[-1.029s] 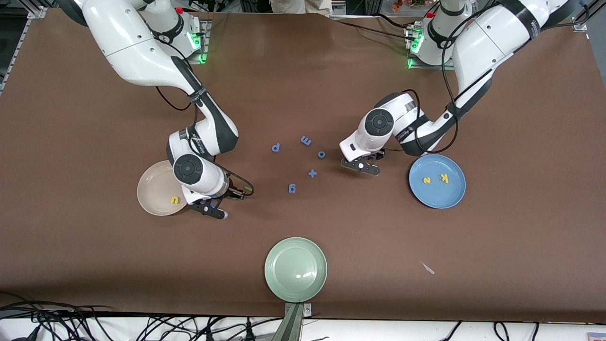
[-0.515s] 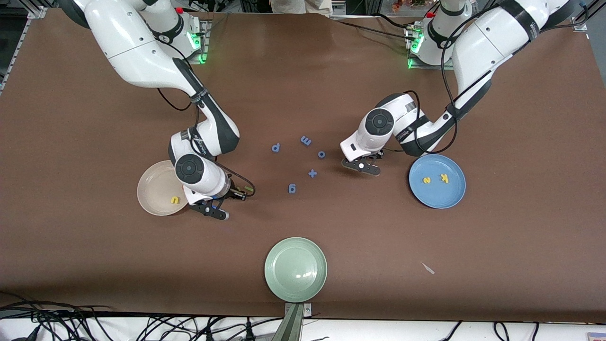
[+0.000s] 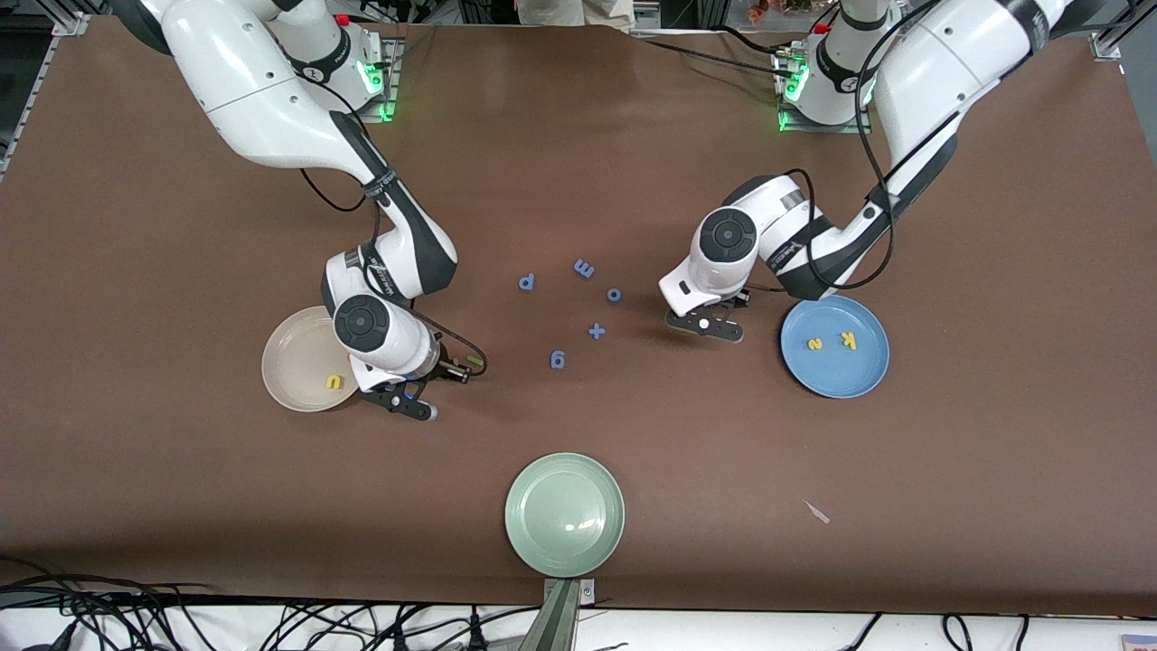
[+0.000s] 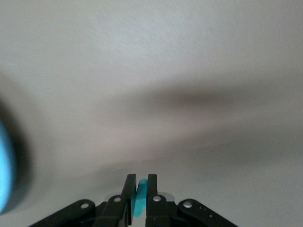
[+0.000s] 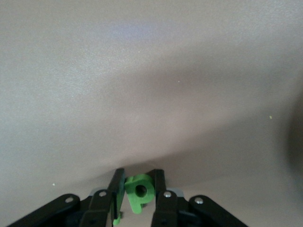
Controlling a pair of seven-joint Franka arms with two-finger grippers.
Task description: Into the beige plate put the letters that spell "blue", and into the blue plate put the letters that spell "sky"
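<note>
My left gripper (image 3: pixel 707 325) is low over the table beside the blue plate (image 3: pixel 841 375), toward the table's middle. In the left wrist view the left gripper (image 4: pixel 140 182) is shut on a teal letter (image 4: pixel 139 201) standing on edge. A yellow s (image 3: pixel 814 344) and a yellow k (image 3: pixel 848 340) lie in the blue plate. My right gripper (image 3: pixel 409 404) is low beside the beige plate (image 3: pixel 291 348), which holds a yellow u (image 3: pixel 334 382). In the right wrist view the right gripper (image 5: pixel 139 176) is shut on a green b (image 5: pixel 140 190). A thin green strip (image 5: pixel 115 210) lies along one finger.
Small blue pieces lie between the arms: a p (image 3: pixel 527 282), an m (image 3: pixel 584 268), an o (image 3: pixel 614 295), a plus sign (image 3: pixel 596 331) and a 9 (image 3: pixel 558 360). A pale green plate (image 3: pixel 564 514) sits near the front edge, and a pale scrap (image 3: pixel 817 513) lies beside it toward the left arm's end.
The left hand has shifted a little toward the blue plate. The right hand has hardly moved beside the beige plate.
</note>
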